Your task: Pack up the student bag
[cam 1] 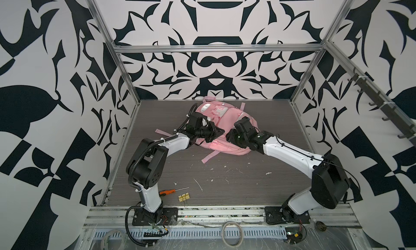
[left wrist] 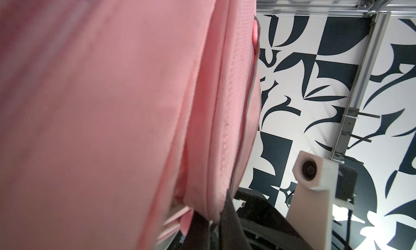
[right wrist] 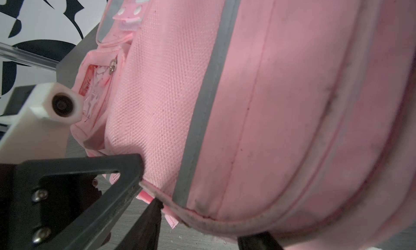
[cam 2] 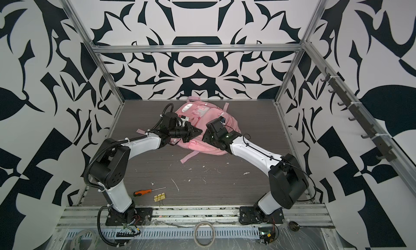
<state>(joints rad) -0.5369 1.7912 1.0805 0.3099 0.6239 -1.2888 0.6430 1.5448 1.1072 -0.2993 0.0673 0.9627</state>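
- An orange screwdriver [cam 1: 167, 192] and a binder clip [cam 1: 184, 197] are found at the near left of the table [cam 1: 247, 188], well apart from the student bag [cam 1: 225, 116].
- The left gripper [left wrist: 216, 221] is clamped together on a seam fold at the bag's near left side.
- The right gripper [right wrist: 147, 192] is still part open at the piped edge at the near right side.
- The student bag is laid at the middle far part of the table.
- Both holds, once made, are best moved evenly, so that no fabric is slipped or strained.
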